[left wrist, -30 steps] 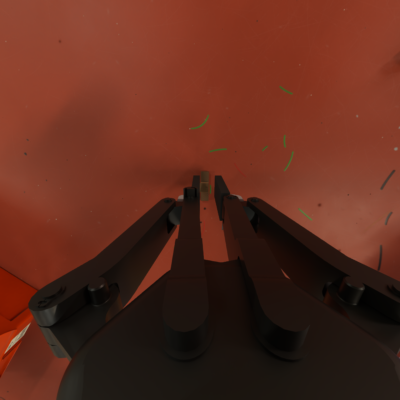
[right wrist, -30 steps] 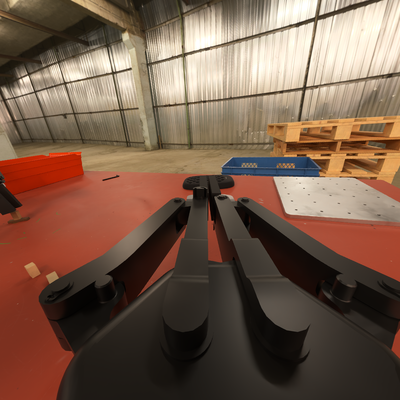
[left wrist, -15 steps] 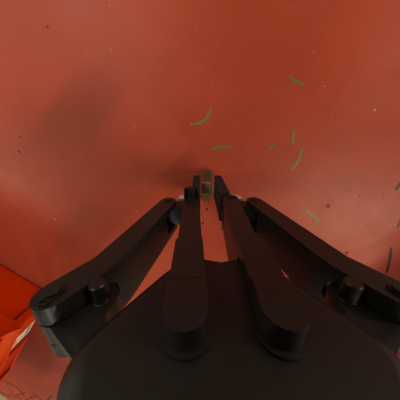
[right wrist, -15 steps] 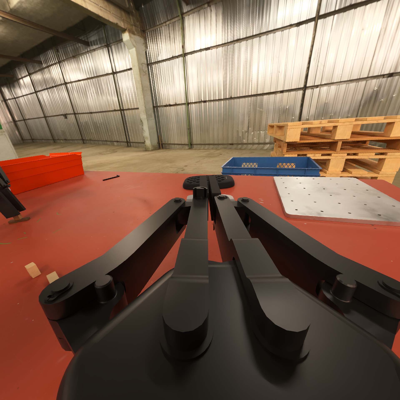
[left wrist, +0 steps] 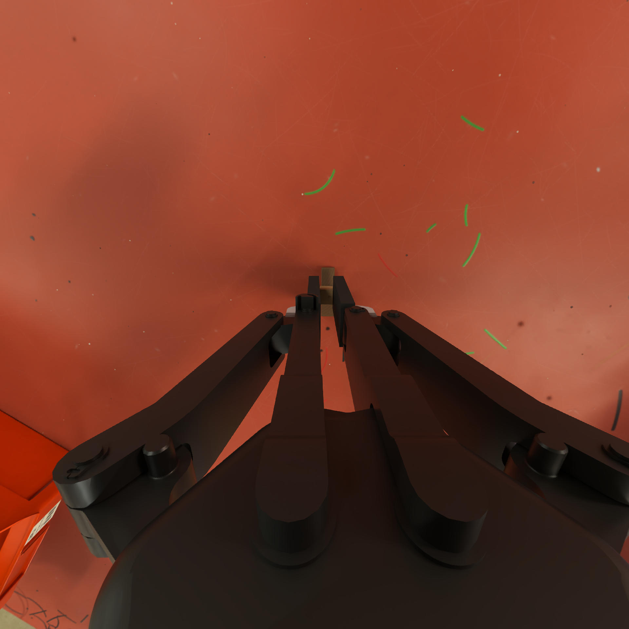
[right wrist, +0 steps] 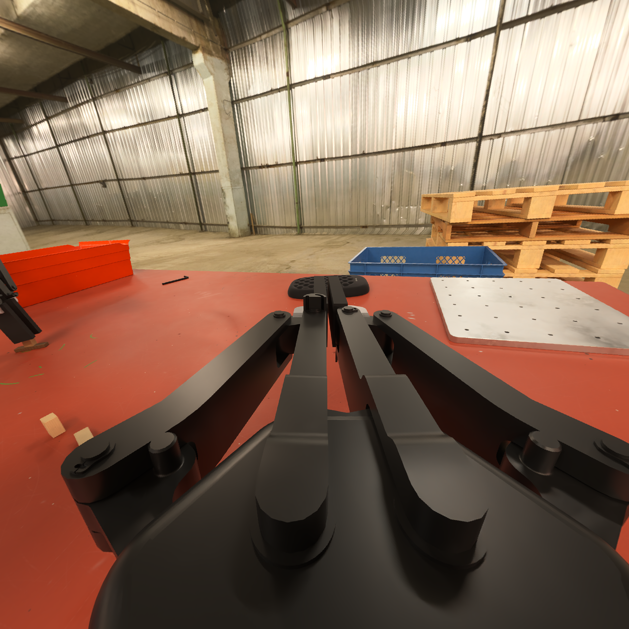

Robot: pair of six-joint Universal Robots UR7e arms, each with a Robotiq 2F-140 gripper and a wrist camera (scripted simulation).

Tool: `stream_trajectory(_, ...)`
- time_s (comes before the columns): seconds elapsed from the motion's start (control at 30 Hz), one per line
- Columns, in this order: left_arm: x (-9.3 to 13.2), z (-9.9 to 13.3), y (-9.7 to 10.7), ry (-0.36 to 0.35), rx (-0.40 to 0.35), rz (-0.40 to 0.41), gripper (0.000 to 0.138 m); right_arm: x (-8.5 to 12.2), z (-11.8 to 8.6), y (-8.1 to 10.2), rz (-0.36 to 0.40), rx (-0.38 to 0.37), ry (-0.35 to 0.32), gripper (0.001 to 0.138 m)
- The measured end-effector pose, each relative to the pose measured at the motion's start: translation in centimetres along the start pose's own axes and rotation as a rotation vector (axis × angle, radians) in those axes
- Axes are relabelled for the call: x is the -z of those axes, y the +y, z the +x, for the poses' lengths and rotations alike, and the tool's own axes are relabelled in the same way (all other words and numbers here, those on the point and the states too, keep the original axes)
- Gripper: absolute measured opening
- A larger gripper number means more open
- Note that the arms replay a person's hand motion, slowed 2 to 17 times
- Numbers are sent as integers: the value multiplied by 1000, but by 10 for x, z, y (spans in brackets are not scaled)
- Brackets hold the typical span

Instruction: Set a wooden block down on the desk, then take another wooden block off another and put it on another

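Observation:
In the left wrist view my left gripper points down at the red desk and is shut on a narrow wooden block, which pokes out past the fingertips over a dark shadow. The right wrist view shows that gripper at the far left, with the wooden piece at or just above the desk. Two loose pale wooden blocks lie apart on the desk at lower left. My right gripper is shut and empty above the desk.
Orange bins stand at the back left, and one corner shows in the left wrist view. A black perforated pad lies beyond my right fingertips. A grey drilled plate lies on the right, a black hex key at the back. A blue crate and pallets stand beyond the desk.
The left gripper has sunk a little closer to the desk and closed on the block; the green marks spread outward. The right gripper has not moved.

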State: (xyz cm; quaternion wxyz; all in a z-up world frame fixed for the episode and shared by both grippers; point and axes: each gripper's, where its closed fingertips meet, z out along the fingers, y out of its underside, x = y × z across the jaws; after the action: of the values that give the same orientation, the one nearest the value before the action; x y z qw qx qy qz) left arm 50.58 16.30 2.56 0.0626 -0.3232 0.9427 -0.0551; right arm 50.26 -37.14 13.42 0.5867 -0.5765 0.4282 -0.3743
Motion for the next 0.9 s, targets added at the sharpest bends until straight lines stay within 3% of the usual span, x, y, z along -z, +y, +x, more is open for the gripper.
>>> stream_trajectory(0.5,6,1,-1,-27,-27,8,11,0,0,0,2,0,0,3)
stream_trajectory(0.9,44,10,-22,-80,-61,138,11,0,0,-1,3,-1,-1,3)
